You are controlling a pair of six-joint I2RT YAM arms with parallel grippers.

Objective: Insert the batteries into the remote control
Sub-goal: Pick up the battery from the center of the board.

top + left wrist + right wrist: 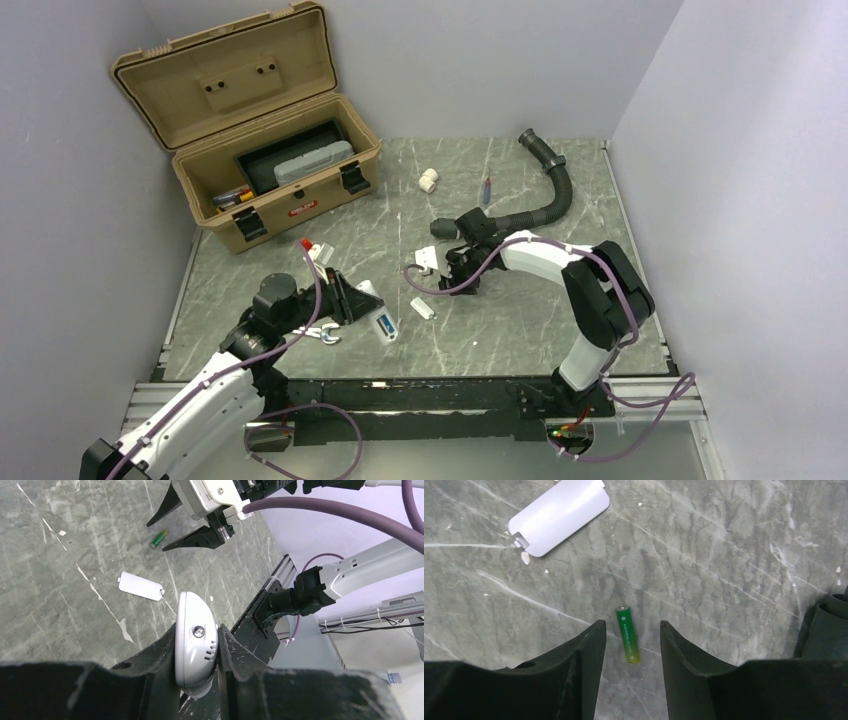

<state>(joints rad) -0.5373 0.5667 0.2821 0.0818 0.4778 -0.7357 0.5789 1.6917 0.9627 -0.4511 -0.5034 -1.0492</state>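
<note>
1. Green battery (628,635) lies flat on the marble table (724,555), between the half-open jaws of the right gripper (631,626); an off-centre close could roll it away.
2. Left gripper (197,630) clamps the remote control (192,611) edgewise; insertion force could twist it loose.

Green-to-yellow battery (628,635), white cover (558,515) and remote (196,645), grey white-veined table (724,555).

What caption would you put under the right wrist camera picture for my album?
The open right gripper straddles a green battery lying on the table, with a white cover piece nearby.
</note>
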